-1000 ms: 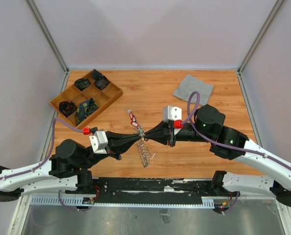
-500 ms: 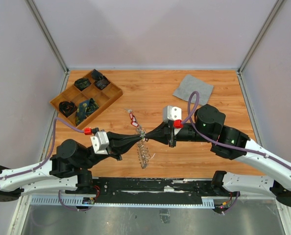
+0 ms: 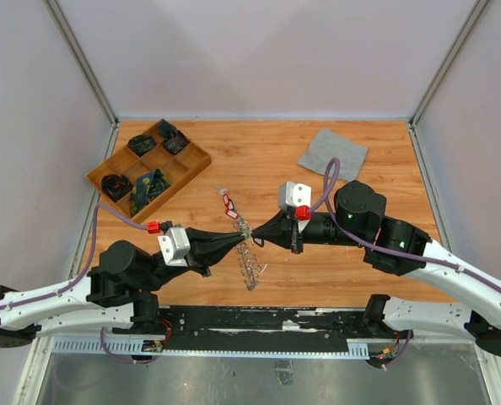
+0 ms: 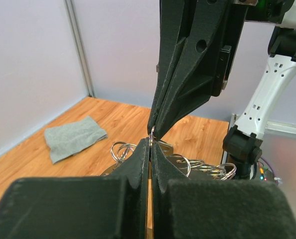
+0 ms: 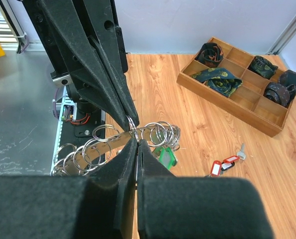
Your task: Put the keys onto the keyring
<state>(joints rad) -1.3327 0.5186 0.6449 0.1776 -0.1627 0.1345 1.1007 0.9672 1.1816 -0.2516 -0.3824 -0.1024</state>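
Silver fringed metal keyring point(image 3: 250, 260) hangs above the tabletop point(image 3: 259, 160); our right end effector point(image 3: 256, 240) has just pinched its rim, meeting our left end effector point(image 3: 238, 240) clamped there, so threading can likely begin.

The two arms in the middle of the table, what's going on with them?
Both arms are working on the keyring. The left gripper and the right gripper meet tip to tip over it, each pinched shut on its fringe of small rings. A green-tagged key sits among those rings, while a red-tagged key lies loose on the table just beyond, not yet threaded on.
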